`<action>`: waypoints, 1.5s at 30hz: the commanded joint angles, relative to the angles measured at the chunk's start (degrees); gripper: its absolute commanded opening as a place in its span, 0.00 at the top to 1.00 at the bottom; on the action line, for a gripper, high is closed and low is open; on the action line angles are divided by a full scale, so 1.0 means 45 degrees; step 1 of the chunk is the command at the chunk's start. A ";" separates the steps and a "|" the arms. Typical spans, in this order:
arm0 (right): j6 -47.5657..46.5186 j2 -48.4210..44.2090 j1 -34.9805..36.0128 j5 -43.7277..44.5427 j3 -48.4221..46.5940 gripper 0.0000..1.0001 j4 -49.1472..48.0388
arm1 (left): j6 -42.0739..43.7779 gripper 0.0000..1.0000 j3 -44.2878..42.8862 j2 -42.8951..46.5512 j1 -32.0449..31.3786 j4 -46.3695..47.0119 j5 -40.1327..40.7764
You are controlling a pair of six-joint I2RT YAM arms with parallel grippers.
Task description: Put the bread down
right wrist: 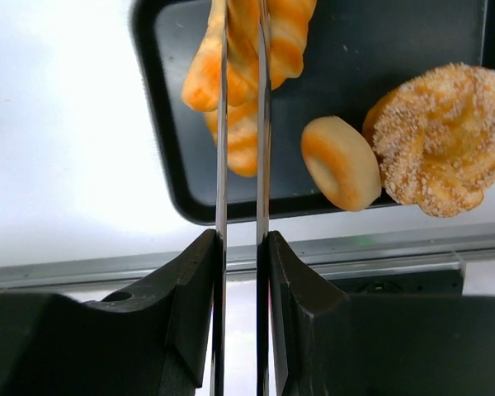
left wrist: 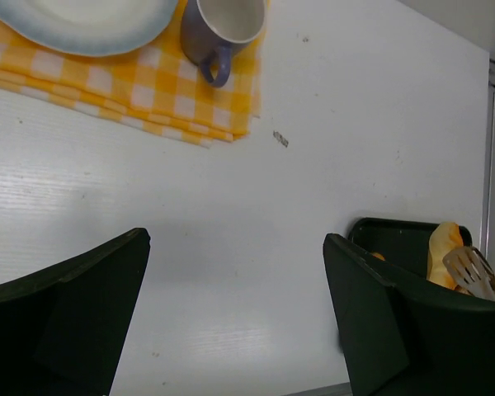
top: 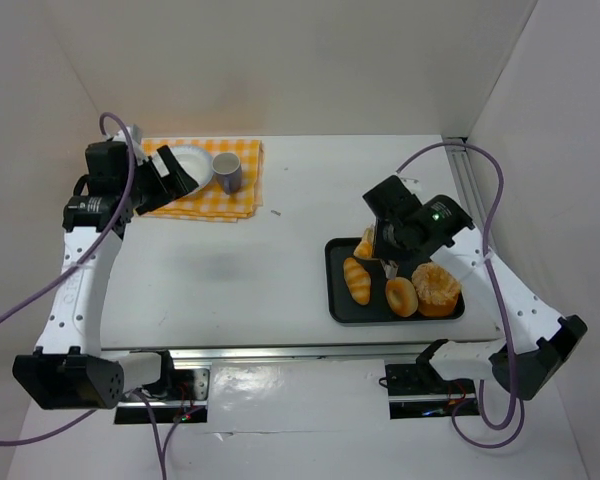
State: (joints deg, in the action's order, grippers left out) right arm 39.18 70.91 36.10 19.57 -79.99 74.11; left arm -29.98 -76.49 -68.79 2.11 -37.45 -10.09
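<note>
My right gripper point(right wrist: 240, 239) is shut on a pair of metal tongs point(right wrist: 221, 124), whose blades pinch a golden striped bread roll point(right wrist: 289, 33) above the black tray point(right wrist: 161, 124). A second bread roll point(right wrist: 241, 144) lies on the tray beneath it. In the top view the held roll point(top: 365, 245) hangs at the tray's far edge and the other roll point(top: 357, 280) lies in the left part of the tray. My left gripper point(left wrist: 235, 239) is open with nothing in it, hovering near the white plate point(top: 185, 165) at the back left.
A ring doughnut point(right wrist: 340, 162) and a sugared pastry point(right wrist: 445, 136) also lie on the tray. The plate and a purple mug point(top: 227, 172) rest on a yellow checked cloth point(top: 215, 205). White walls enclose the table on three sides; a metal rail runs along its near edge.
</note>
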 commanded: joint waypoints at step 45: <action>-0.5503 1.7774 0.2330 -0.6361 -1.4140 1.00 -1.7521 | -0.2128 0.01 -0.3100 0.0639 0.3047 -0.0603 -0.0044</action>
State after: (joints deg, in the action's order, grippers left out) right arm 13.34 150.26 47.13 -8.71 -139.74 3.84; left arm -39.35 -89.25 -67.07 15.53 -40.64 -10.79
